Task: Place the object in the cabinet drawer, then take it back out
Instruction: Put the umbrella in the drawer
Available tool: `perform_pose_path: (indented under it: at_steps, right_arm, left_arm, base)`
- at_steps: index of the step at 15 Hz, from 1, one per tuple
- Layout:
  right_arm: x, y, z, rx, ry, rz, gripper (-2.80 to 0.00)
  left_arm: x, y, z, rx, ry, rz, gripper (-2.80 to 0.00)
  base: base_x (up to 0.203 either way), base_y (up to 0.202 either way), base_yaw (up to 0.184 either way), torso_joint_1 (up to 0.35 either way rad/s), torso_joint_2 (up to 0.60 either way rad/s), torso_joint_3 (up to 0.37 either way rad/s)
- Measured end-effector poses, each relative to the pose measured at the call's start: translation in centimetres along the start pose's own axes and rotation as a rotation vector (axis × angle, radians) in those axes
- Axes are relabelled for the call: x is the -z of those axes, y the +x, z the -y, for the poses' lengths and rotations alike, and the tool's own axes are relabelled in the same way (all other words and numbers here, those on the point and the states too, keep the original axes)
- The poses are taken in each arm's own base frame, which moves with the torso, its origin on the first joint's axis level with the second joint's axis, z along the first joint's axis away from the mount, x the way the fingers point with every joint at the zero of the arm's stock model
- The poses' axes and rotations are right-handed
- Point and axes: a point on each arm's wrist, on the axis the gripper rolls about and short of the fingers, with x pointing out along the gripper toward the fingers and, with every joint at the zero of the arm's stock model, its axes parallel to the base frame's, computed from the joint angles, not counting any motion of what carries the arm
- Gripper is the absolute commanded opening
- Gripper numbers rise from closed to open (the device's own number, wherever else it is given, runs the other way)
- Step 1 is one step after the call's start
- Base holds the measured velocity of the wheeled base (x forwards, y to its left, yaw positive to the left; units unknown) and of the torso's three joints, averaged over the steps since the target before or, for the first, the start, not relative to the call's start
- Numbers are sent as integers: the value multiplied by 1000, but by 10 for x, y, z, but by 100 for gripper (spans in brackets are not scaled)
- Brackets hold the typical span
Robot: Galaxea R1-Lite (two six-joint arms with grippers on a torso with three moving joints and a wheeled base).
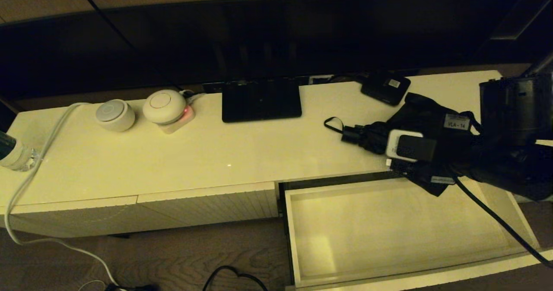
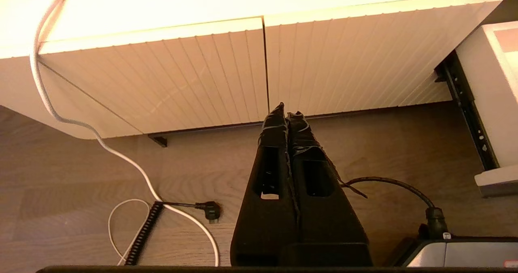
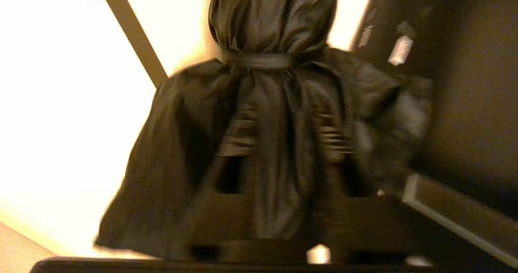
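The right gripper (image 3: 283, 159) was opening around the baggy middle of the umbrella (image 1: 414, 127), which lay just behind the open cabinet drawer (image 1: 298, 239), handle pointing away from the arm, probably so it could swing forward into the bare interior. The left gripper (image 2: 286, 111), fingers pressed together and holding nothing, hung low beside that drawer.
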Motion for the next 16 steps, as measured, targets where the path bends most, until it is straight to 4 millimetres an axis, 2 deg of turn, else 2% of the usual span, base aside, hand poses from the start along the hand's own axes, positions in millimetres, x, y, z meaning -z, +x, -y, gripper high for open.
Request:
perform_pose_path:
  at_steps: [4,8,12,16]
  right_arm:
    - [-3,19,-1,-48,51,-45,0]
    - [-9,24,1,-40,78,-66,0]
    - [-12,36,12,-22,94,-77,0]
    - [-3,48,25,-66,96,-139,0]
  left_arm:
    - [0,0,0,0,0,0,-280]
    - [0,0,0,0,0,0,-280]
    - [0,0,0,0,0,0,-280]
    - [0,0,0,0,0,0,-280]
  base:
    - [0,0,0,0,0,0]
    - [0,0,0,0,0,0]
    - [0,0,0,0,0,0]
    - [0,0,0,0,0,0]
